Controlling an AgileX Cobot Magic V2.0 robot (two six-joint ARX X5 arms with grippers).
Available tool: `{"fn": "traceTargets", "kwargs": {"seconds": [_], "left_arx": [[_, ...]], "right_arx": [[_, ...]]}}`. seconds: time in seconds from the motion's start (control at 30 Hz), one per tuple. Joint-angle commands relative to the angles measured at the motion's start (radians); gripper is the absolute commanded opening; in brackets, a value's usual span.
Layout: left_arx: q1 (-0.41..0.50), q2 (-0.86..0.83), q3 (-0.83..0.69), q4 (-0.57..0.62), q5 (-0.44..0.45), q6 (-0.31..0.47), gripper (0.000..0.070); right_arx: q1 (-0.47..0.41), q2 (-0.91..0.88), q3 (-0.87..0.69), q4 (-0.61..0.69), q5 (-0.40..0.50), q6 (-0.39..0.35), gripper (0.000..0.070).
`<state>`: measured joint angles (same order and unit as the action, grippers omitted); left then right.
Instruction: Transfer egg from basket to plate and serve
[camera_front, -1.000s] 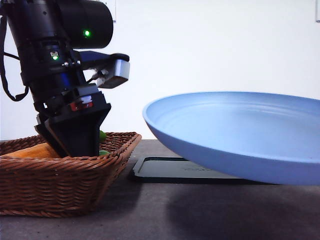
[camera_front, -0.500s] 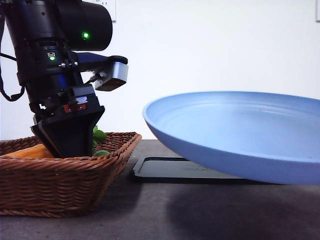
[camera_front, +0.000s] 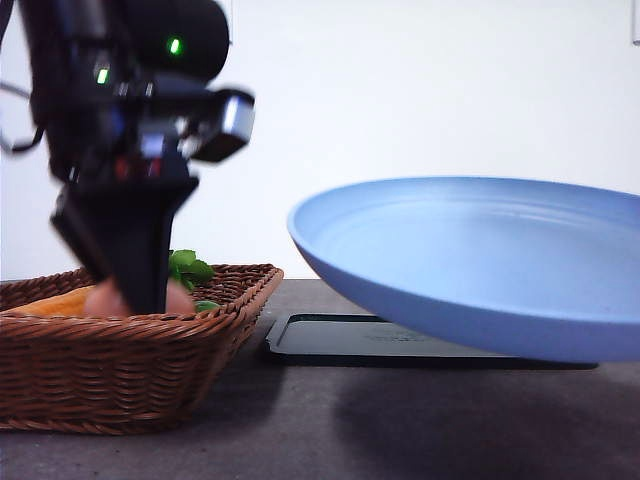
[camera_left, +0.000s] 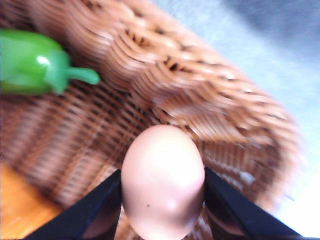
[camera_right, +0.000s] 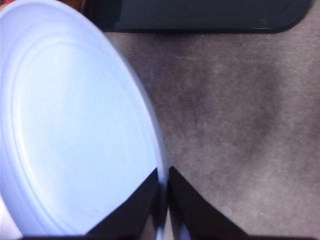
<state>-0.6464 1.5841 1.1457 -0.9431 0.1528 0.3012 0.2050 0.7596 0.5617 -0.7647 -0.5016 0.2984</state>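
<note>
The pinkish-brown egg (camera_left: 162, 180) sits clamped between the black fingers of my left gripper (camera_left: 163, 192), which is shut on it. In the front view the egg (camera_front: 104, 298) peeks out on both sides of the left gripper (camera_front: 140, 292), just above the rim of the brown wicker basket (camera_front: 120, 365) at the left. The light blue plate (camera_front: 480, 265) hangs tilted above the table at the right. My right gripper (camera_right: 164, 192) is shut on the plate's rim (camera_right: 159, 150), one finger above it and one below.
A green pepper toy (camera_left: 35, 70) and an orange toy (camera_left: 17, 212) lie in the basket, with green leaves (camera_front: 188, 268) showing above its rim. A flat black tray (camera_front: 350, 340) lies on the dark grey table (camera_front: 300, 420) behind the plate.
My left arm has risen slightly in the basket, lifting the egg up to rim height. The plate has crept up very slightly.
</note>
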Motion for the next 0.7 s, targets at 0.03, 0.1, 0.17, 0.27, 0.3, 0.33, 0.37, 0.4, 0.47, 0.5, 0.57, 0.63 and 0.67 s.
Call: {"fn": "traceTargets", "kwargs": {"seconds": [0.03, 0.1, 0.17, 0.27, 0.3, 0.33, 0.37, 0.4, 0.47, 0.5, 0.57, 0.63, 0.67], "left_arx": [[-0.011, 0.013, 0.126, -0.091, 0.002, 0.011, 0.0168], [-0.016, 0.013, 0.208, -0.141, 0.014, -0.004, 0.0168], [-0.025, 0.013, 0.289, -0.165, 0.050, -0.037, 0.0168], [-0.047, 0.013, 0.372, -0.141, 0.148, -0.091, 0.0168], [-0.058, 0.013, 0.389, -0.122, 0.182, -0.105, 0.0168], [-0.074, 0.013, 0.394, -0.095, 0.205, -0.111, 0.0168], [-0.091, 0.013, 0.397, -0.071, 0.221, -0.115, 0.0168], [-0.109, 0.013, 0.397, -0.054, 0.222, -0.115, 0.0168], [-0.146, 0.020, 0.397, -0.032, 0.221, -0.111, 0.0168], [-0.170, 0.027, 0.397, -0.024, 0.221, -0.110, 0.0168], [-0.217, 0.049, 0.397, -0.009, 0.220, -0.111, 0.0168], [-0.254, 0.076, 0.397, -0.002, 0.203, -0.110, 0.0168], [-0.268, 0.091, 0.397, 0.000, 0.184, -0.107, 0.0168]], "right_arx": [[0.001, 0.033, 0.003, 0.017, 0.007, 0.034, 0.0000], [0.001, 0.061, 0.003, 0.018, 0.005, 0.035, 0.0000], [0.001, 0.097, 0.003, 0.019, 0.003, 0.035, 0.0000], [0.001, 0.151, 0.003, 0.024, -0.019, 0.035, 0.0000], [0.001, 0.170, 0.004, 0.028, -0.031, 0.034, 0.0000], [0.001, 0.186, 0.004, 0.033, -0.041, 0.034, 0.0000], [0.002, 0.202, 0.006, 0.036, -0.049, 0.033, 0.0000], [0.002, 0.216, 0.009, 0.038, -0.055, 0.030, 0.0000], [0.002, 0.239, 0.019, 0.038, -0.063, 0.024, 0.0000], [0.002, 0.247, 0.026, 0.039, -0.068, 0.019, 0.0000], [0.002, 0.257, 0.037, 0.040, -0.076, 0.015, 0.0000], [0.002, 0.260, 0.048, 0.040, -0.075, 0.012, 0.0000], [0.002, 0.260, 0.051, 0.039, -0.076, 0.009, 0.0000]]}}
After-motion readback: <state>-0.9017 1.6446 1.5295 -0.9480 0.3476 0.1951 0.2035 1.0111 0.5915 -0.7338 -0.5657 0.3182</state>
